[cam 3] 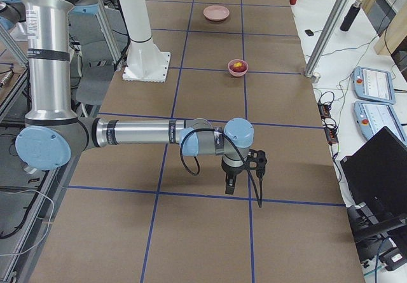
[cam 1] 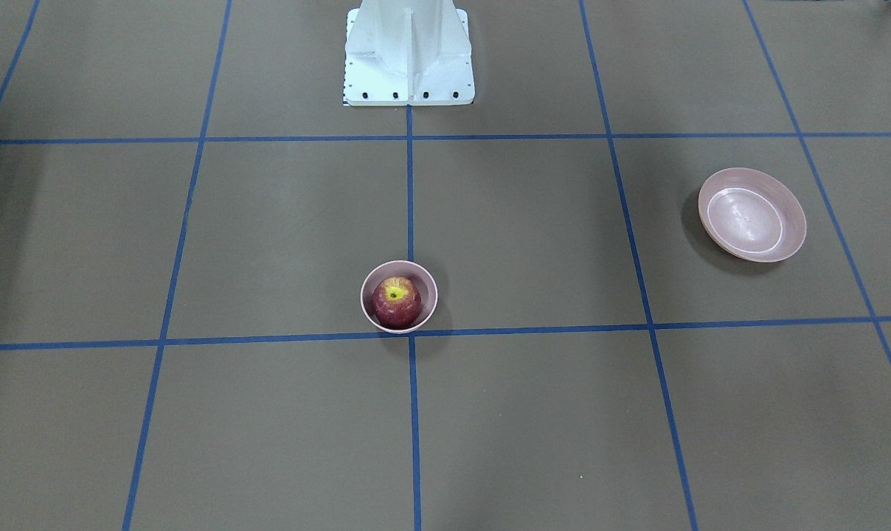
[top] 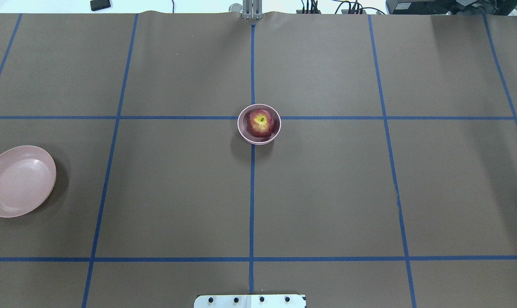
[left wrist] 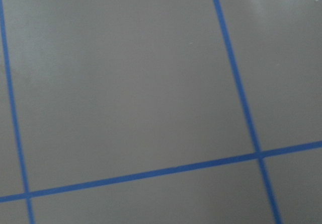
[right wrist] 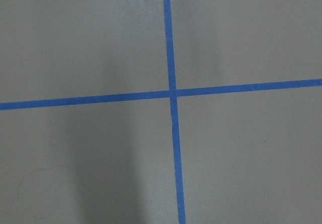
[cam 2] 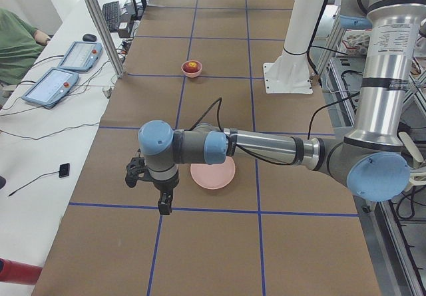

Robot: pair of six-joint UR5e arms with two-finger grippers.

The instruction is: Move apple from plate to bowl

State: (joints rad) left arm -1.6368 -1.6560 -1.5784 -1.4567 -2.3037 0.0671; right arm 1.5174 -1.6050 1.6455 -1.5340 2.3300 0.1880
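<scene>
I see the apple (cam 1: 396, 301) sitting in the bowl (cam 1: 430, 287), well apart from both grippers. The plate (cam 2: 217, 176) lies bare near my left gripper (cam 2: 163, 205). Whether it or the right gripper (cam 3: 229, 186) has its fingers apart or together, I cannot tell.

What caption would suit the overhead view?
Apple in the bowl at the centre; empty plate at the left edge.
</scene>
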